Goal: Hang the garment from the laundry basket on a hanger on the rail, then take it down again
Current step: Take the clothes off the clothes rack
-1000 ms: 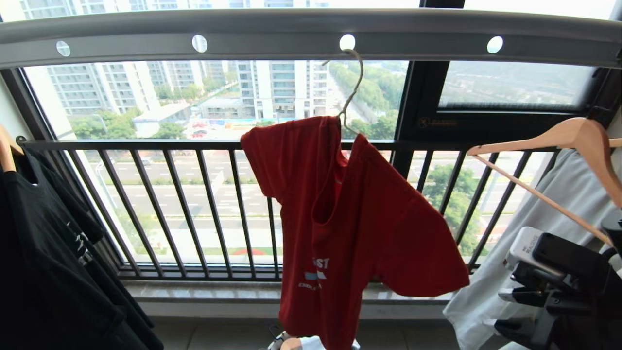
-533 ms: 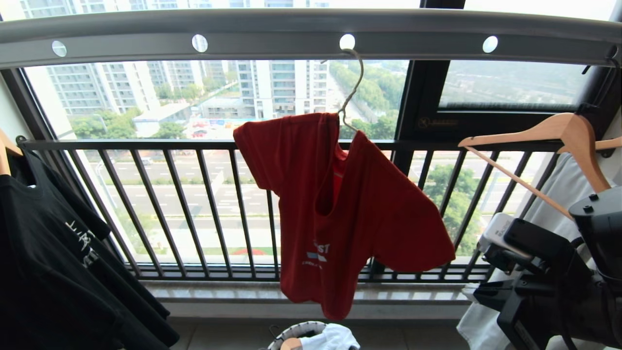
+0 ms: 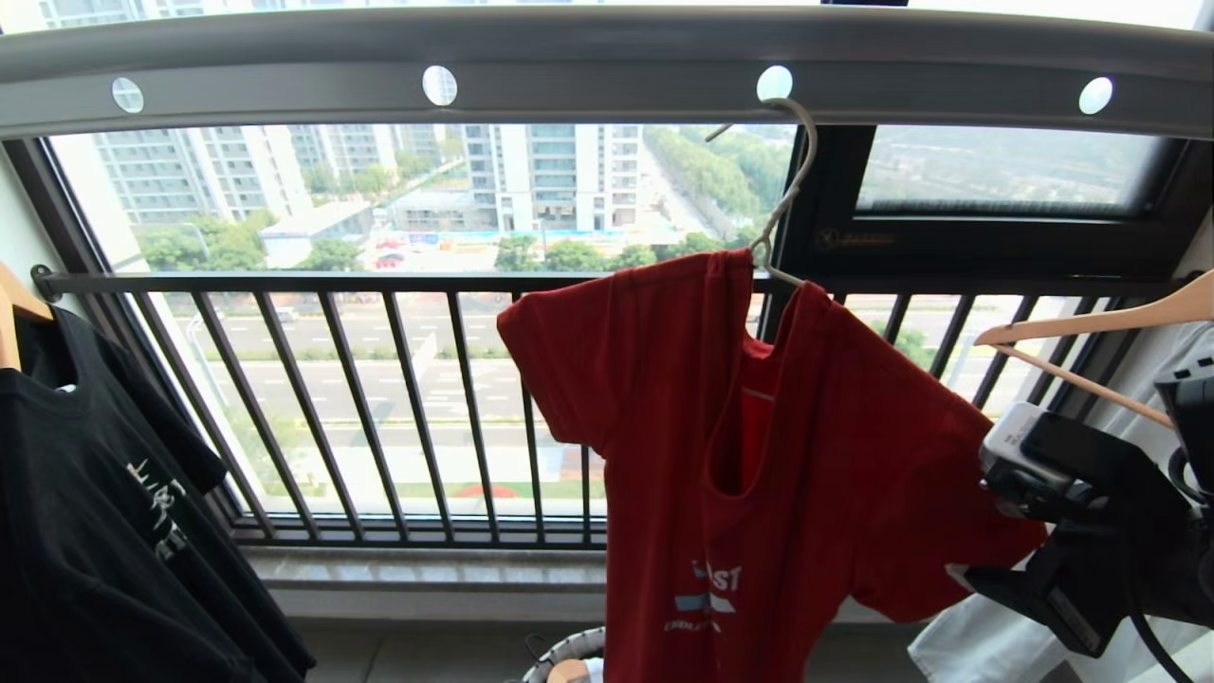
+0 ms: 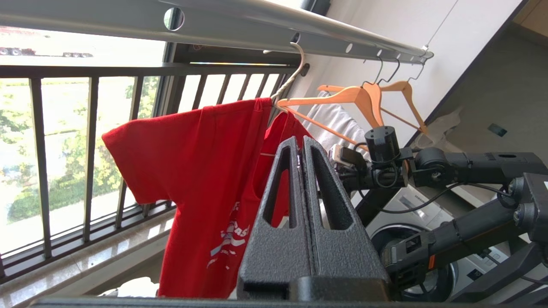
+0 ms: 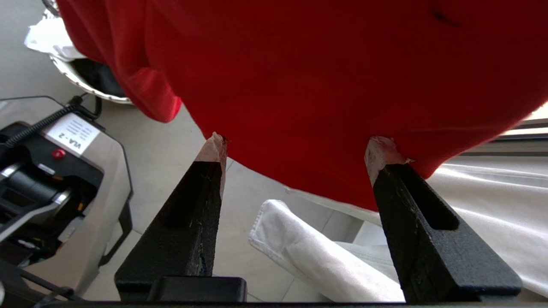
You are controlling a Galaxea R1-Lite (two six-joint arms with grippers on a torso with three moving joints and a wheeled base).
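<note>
Limp, light shirt (image 3: 806, 446) on wire hanger (image 3: 782, 194) from rail (image 3: 588, 57); right pincer (image 5: 295, 149) spread at sleeve, left pincer (image 4: 301, 147) pressed together; best lifted by the hanger's stiff neck.

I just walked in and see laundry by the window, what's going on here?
A two-armed robot is working at a drying rail. A red T-shirt hangs on a wire hanger hooked through one of the rail's holes. The right end effector is open, its fingertips right at the shirt's sleeve edge, with nothing clamped between them. The left end effector is shut and empty, off to the side. The laundry basket sits on the floor below.
</note>
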